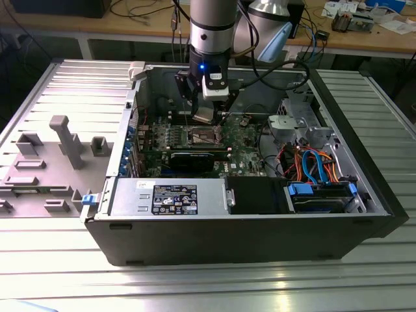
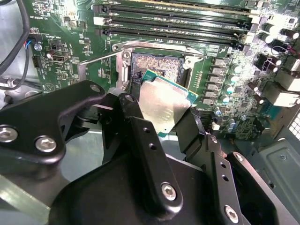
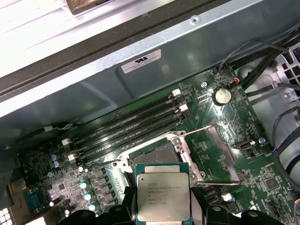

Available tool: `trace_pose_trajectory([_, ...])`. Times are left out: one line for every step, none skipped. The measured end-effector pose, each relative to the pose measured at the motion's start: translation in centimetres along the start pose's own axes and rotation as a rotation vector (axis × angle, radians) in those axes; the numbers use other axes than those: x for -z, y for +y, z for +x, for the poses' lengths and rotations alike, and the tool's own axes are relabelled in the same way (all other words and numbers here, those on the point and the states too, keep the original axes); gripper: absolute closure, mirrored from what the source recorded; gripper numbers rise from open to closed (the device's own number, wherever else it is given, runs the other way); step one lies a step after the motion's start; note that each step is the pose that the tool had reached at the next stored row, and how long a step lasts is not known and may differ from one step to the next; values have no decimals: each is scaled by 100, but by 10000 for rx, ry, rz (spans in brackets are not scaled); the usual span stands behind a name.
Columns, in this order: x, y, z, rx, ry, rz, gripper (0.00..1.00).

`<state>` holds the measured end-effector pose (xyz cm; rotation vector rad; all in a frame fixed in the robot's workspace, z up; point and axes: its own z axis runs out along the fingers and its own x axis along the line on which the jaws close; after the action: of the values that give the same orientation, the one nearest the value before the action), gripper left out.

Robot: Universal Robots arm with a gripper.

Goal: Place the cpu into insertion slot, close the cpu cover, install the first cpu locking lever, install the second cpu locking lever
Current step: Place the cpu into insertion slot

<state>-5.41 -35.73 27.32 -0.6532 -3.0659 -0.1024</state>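
Over the motherboard (image 1: 250, 156) of the open case (image 1: 260, 234) on the table (image 1: 58, 279): cpu (image 2: 164, 101) hovering, unseated.
Pincer (image 2: 161, 112) pinches it by opposite edges above the uncovered insertion slot (image 2: 154, 63), apparently so its underside stays free to seat.

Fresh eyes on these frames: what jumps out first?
The silver-topped cpu, clamped in the black pincer, sits right by the open insertion slot, whose brownish contact field is bare. I cannot tell whether the two touch. In the exterior view, the arm reaches down into an open computer case standing on a ribbed metal table.
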Motion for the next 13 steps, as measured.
trace_pose_trajectory([0, 0, 0, -12, -1, -1, 45])
trace_pose_trajectory([0, 0, 0, -34, -2, -1, 45])
trace_pose_trajectory([0, 0, 0, -56, -4, -1, 45])
trace_pose_trajectory([0, 0, 0, -71, -5, -1, 45])
trace_pose_trajectory([0, 0, 0, -94, -6, -2, 45])
trace_pose_trajectory([0, 0, 0, -111, -7, -2, 45])
trace_pose_trajectory([0, 0, 0, -129, -8, -2, 45])
trace_pose_trajectory([0, 0, 0, -144, -9, -2, 45])
trace_pose_trajectory([0, 0, 0, -158, -10, -2, 45])
trace_pose_trajectory([-1, 0, 0, -184, -12, -4, 45])
trace_pose_trajectory([-1, 0, 0, -228, -15, -4, 45])
trace_pose_trajectory([-1, 0, 0, -250, -16, -4, 45])
trace_pose_trajectory([-1, 0, 0, -267, -17, -5, 45])
